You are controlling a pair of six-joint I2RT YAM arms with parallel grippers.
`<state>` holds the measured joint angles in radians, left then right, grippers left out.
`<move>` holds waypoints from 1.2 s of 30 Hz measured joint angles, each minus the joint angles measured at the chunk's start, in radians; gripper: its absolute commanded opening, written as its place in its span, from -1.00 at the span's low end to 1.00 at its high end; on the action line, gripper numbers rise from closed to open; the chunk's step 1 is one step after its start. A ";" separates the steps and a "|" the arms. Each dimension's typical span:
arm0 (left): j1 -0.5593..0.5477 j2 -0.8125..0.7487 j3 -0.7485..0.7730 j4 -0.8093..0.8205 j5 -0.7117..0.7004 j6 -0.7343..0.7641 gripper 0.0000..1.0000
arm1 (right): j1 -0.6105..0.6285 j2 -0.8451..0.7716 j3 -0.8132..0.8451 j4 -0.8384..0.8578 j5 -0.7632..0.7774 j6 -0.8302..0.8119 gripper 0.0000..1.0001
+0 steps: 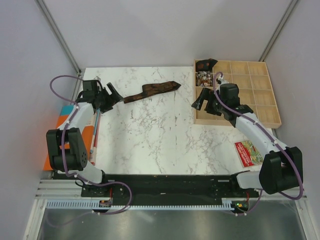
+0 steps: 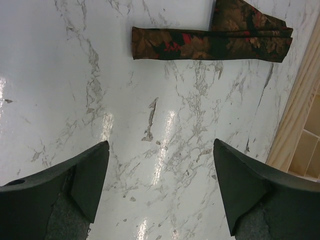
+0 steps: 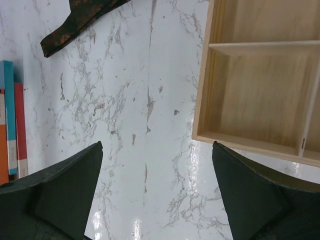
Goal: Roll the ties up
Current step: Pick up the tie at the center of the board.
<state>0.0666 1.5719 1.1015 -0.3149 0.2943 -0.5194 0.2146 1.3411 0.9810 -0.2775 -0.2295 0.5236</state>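
Brown patterned tie (image 1: 152, 91) lies flat on the marble table (image 1: 150, 140), far of centre. Its long axis runs left to right, with the left end a bit nearer and the pointed right end farther. It looks folded on itself, but the layers are hard to sort out. The left gripper (image 1: 116, 93) has its jaws spread wide with nothing between them, and it sits just beside the tie's left end without touching it. In the left wrist view the tie (image 2: 210, 44) is ahead of the gripper (image 2: 160, 145), with bare marble between and the strip lying crosswise to the fingers. The right gripper (image 1: 199, 99) is also fully spread and empty, hanging at the near-left corner of the wooden tray (image 1: 260, 120), well apart from the tie. Its own camera catches only one end of the tie (image 3: 75, 22), far off to the left of the gripper (image 3: 157, 145). The left arm is clearly closer, so the left end is the likely place to start the roll, with the right arm steadying the pointed end. Two small bundles (image 1: 204, 76) in the tray's far-left cells are probably rolled ties. This tie is not yet rolled.
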 measured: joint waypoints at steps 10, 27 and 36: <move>-0.047 -0.006 0.000 0.034 -0.010 0.004 0.87 | 0.088 0.010 0.000 0.008 0.063 -0.003 0.96; -0.105 0.273 0.181 0.030 -0.163 0.016 0.40 | 0.109 -0.004 -0.016 0.011 0.081 -0.005 0.96; -0.105 0.379 0.267 0.016 -0.188 0.035 0.27 | 0.109 -0.012 -0.042 0.011 0.077 -0.007 0.97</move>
<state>-0.0383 1.9511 1.3689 -0.2985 0.1059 -0.4839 0.3237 1.3293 0.9390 -0.2665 -0.1528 0.5163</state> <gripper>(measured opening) 0.640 0.982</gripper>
